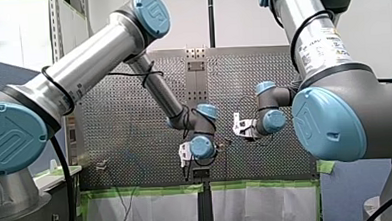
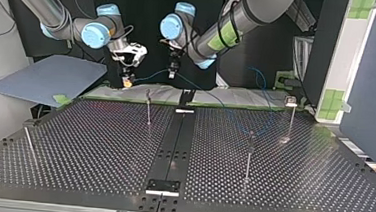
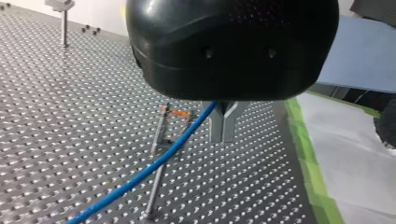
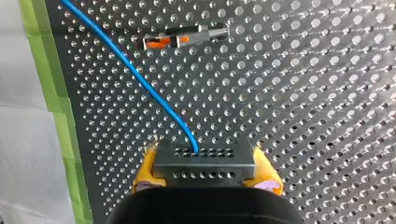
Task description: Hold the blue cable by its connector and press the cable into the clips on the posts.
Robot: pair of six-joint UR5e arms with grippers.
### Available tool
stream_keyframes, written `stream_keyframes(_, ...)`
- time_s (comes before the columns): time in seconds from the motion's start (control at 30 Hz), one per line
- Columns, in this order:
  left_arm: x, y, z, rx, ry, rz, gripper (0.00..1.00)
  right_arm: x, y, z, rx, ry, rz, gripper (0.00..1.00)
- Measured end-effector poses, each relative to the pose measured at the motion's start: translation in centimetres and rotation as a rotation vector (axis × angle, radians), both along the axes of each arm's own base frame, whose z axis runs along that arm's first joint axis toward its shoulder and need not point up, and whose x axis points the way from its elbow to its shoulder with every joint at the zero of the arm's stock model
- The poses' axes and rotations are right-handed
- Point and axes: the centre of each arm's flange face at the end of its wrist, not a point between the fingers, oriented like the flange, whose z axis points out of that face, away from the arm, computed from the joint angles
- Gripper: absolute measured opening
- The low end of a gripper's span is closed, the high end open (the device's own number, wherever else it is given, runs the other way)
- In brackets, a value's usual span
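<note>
Two grips are holding: my right gripper (image 4: 205, 179) is clamping the grey perforated connector (image 4: 205, 161), and my left gripper (image 3: 223, 127) is pinching the thin blue cable (image 4: 140, 81). The cable is running just beside the orange-clipped metal post (image 4: 187, 37).

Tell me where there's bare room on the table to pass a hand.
Bare table: between the side post and the far post, and nearside of the middle post. Crowded: the far edge, where my left pincer and my right pincer hold the blue cable.

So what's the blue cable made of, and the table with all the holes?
The blue cable is probably rubbery plastic: smooth, slightly shiny, and it bends in a curve. The table looks like metal: dark, dull sheen, neat even holes.
</note>
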Motion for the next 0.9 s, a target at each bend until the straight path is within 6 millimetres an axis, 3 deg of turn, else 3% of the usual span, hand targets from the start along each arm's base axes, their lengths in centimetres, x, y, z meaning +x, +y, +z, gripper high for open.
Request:
stream_keyframes(0.27, -0.2, -1.9, -1.2, -0.005, 0.011, 0.006, 0.00, -0.2, -0.2, 0.0, 0.004, -0.011, 0.016, 0.00)
stream_keyframes(0.63, 1.8, -4.5, 1.4, -0.057, -0.030, 0.009, 0.00, -0.5, -0.5, 0.0, 0.007, -0.019, 0.022, 0.00)
stream_keyframes(0.9, 3.0, -4.9, 2.3, -0.082, -0.044, 0.011, 0.00, -1.6, -1.1, -0.3, 0.014, -0.028, -0.003, 0.00)
